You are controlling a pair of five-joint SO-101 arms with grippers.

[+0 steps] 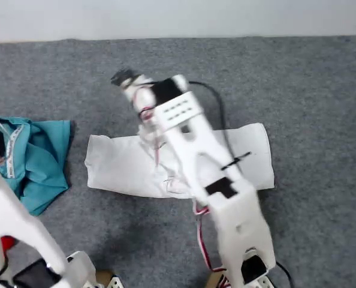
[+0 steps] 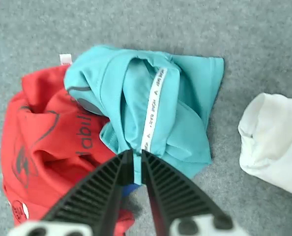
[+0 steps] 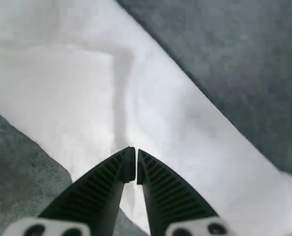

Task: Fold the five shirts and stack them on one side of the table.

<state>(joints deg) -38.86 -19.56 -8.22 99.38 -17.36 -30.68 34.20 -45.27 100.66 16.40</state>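
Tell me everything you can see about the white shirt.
The white shirt is plain, soft-looking cloth, folded into a wide, rumpled band that lies flat across the middle of the grey table. The end toward the teal shirt is bunched and lies apart from it. The right arm stretches over the white shirt. The right gripper sits over the cloth with its fingers together; whether they pinch it is unclear.

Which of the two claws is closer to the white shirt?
Right. The right gripper hangs over the white shirt; the left gripper is off to its side, above the teal shirt.
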